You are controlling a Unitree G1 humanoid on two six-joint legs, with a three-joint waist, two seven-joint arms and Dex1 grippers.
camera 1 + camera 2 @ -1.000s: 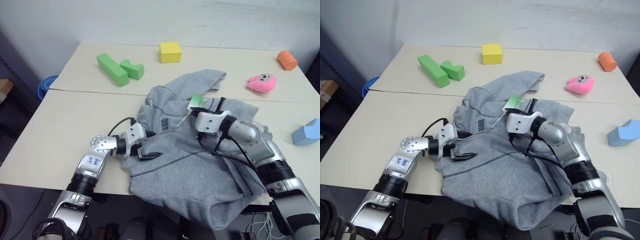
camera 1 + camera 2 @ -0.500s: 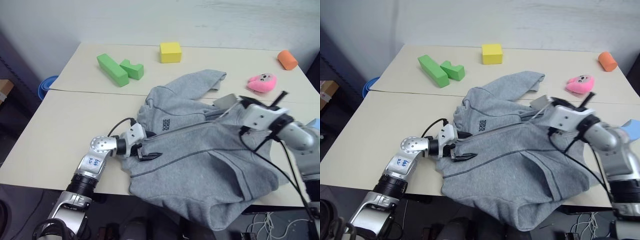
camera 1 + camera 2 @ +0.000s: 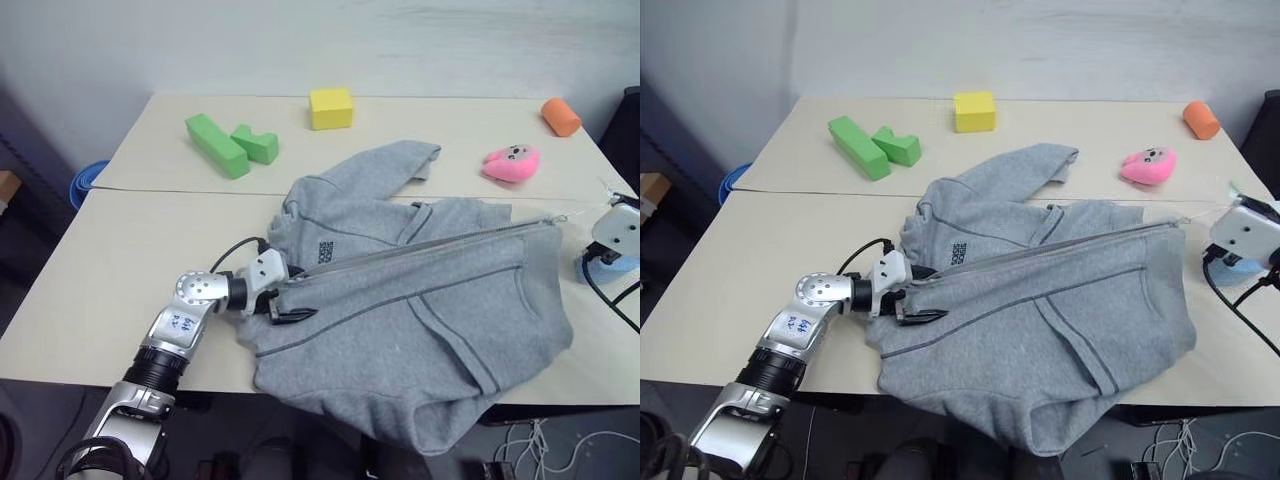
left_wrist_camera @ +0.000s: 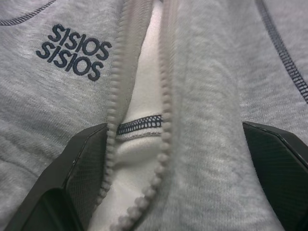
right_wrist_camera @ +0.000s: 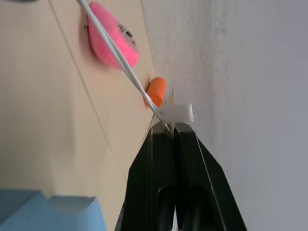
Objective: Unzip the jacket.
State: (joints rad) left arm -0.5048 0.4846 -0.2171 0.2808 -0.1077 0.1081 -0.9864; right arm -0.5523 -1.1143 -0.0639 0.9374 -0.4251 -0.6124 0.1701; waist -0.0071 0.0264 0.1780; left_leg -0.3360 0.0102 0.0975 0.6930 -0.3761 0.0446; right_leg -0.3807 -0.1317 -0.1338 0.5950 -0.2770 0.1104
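The grey jacket (image 3: 420,320) lies spread over the table (image 3: 120,260), its lower part hanging over the front edge. Its zip (image 3: 430,248) runs as a parted line from my left gripper towards the right edge. Close up, the two rows of zip teeth (image 4: 163,120) stand apart beside the dark logo (image 4: 74,50). My left gripper (image 3: 290,305) is open, and the jacket's zip edge lies bunched between its fingers (image 4: 72,183). My right gripper (image 5: 171,126) is at the far right, shut on a thin white cord (image 5: 120,57) that stretches back to the jacket's zip end (image 3: 553,220).
At the back of the table are two green blocks (image 3: 218,145), a yellow block (image 3: 331,107), an orange cylinder (image 3: 560,116) and a pink plush (image 3: 510,162). A blue block (image 3: 605,264) sits by my right wrist. A blue bin (image 3: 85,180) stands on the floor at left.
My right gripper has swept far to the right with the cord, and the zip has parted along the jacket's front, which now lies pulled out flat. The left gripper has stayed put.
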